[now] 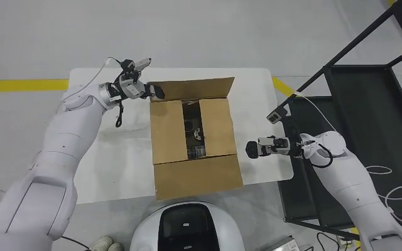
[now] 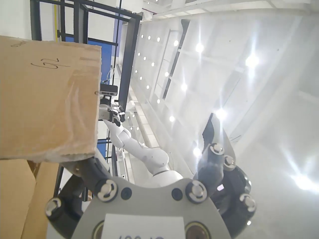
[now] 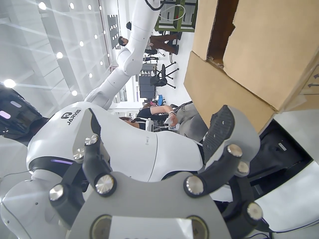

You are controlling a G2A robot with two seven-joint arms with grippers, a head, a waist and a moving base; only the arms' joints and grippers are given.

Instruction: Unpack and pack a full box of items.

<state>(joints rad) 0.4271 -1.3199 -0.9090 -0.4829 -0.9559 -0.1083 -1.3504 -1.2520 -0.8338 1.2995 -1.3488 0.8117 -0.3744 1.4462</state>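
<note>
**Box.** The cardboard box (image 1: 217,128) is set near the middle of the white table (image 1: 119,157). Its two side flaps are folded in over the top, with a narrow gap left between them. The far flap (image 1: 191,88) is raised and tilted away from the box. The near flap (image 1: 198,177) is folded outward. Several dark items (image 1: 195,135) are seen inside the box through the gap, but they cannot be identified reliably from the top view.

**Left gripper.** The left gripper (image 1: 155,92) is positioned at the far left corner of the box, at the end of the far flap. Its jaws are spread wide and nothing is held. In the left wrist view, one finger (image 2: 211,148) is seen free in the air. The other is partly covered by cardboard; contact with it appears likely but cannot be confirmed.

**Right gripper.** The right gripper (image 1: 252,149) is positioned just beside the right wall of the box, apart from it. Its jaws are likewise spread wide, with nothing between them. In the right wrist view, the ribbed pad (image 3: 219,130) of one finger is seen near a corner of the box.

**Surroundings.** A black rack (image 1: 352,125) is located to the right of the box, beyond the table edge.
</note>
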